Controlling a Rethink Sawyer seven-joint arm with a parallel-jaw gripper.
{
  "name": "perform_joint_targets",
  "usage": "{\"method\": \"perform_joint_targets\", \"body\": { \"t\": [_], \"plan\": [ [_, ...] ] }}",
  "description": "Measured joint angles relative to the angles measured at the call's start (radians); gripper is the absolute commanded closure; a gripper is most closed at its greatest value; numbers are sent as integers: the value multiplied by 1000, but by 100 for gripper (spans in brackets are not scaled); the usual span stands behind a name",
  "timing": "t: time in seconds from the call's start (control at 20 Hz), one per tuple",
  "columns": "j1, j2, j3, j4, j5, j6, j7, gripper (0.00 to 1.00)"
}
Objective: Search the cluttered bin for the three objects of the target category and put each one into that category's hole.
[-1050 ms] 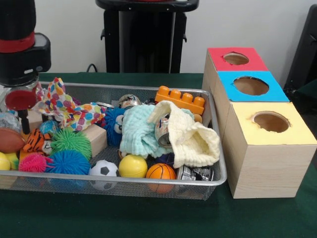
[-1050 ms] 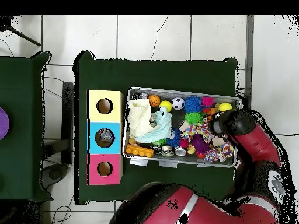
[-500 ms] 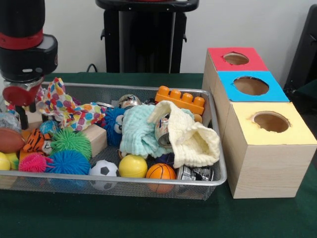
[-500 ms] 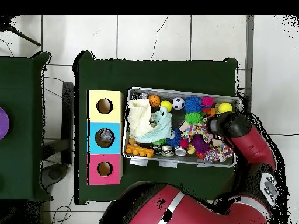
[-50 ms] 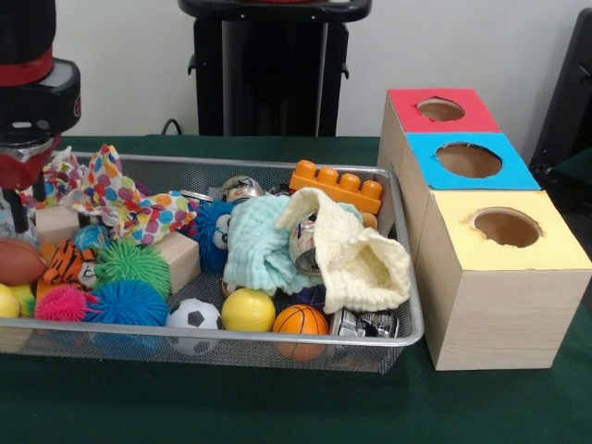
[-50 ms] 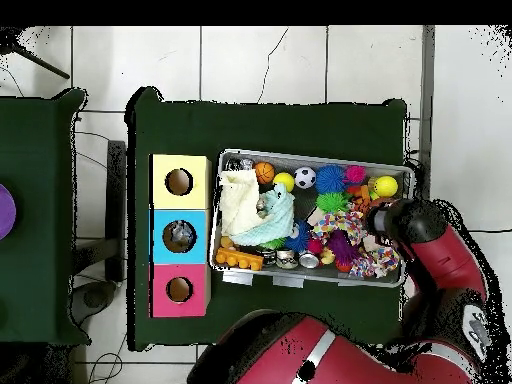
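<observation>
A wire mesh bin (image 5: 231, 339) holds a jumble of toys. Among them are an orange building brick (image 5: 338, 185), a pale blue cloth (image 5: 259, 245), a cream cloth (image 5: 361, 264) draped over a can (image 5: 303, 245), a yellow ball (image 5: 248, 310), a small basketball (image 5: 299, 319) and a soccer ball (image 5: 194, 315). Spiky balls in blue (image 5: 129, 301), green (image 5: 134, 264) and pink (image 5: 61, 303) lie at the left. My gripper (image 5: 22, 202) hangs over the middle of the bin's left end, above a wooden block (image 5: 57, 222) and beside a polka-dot cloth (image 5: 125, 202). In the overhead view the gripper (image 6: 392, 222) covers the bin's right end.
Three wooden boxes with round holes stand right of the bin: red (image 5: 440, 110), blue (image 5: 469, 159) and yellow (image 5: 506, 227). In the overhead view the blue box (image 6: 179, 236) has something inside its hole. A black stand (image 5: 273, 69) rises behind the bin.
The gripper has shifted toward the bin's left end in the front view. The toys look unmoved.
</observation>
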Motion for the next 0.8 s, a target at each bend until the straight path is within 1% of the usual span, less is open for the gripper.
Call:
{"method": "perform_joint_targets", "body": {
  "t": [0.25,0.8],
  "plan": [
    [-30,1,-7,0,0,0,0,0],
    [-53,9,-17,0,0,-12,0,0]
  ]
}}
